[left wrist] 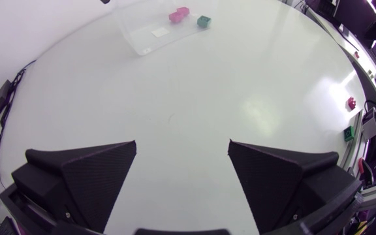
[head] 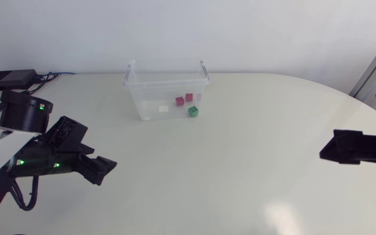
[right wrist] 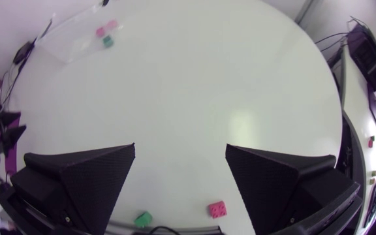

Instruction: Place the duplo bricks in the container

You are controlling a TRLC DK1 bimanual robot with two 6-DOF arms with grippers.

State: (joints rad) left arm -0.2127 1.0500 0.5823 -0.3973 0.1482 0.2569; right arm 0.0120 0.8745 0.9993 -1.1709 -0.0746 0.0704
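Observation:
A clear plastic container [head: 165, 88] stands at the back of the table [head: 240, 163], a little left of the middle. Two red bricks [head: 184, 100] and a flat white label [head: 162, 109] show through its wall. At its front right corner sits a green brick [head: 192, 111]; I cannot tell whether it is inside or just outside. My left gripper [head: 106, 168] hovers open at the front left, nothing between its fingers [left wrist: 90, 170]. At the right edge my right gripper [head: 328, 149] is open too. Under it lie a green brick [right wrist: 143, 218] and a pink brick [right wrist: 217, 209], hidden in the head view.
A black box [head: 8, 79] with cables lies at the table's back left corner. The rounded table edge curves close behind my right arm.

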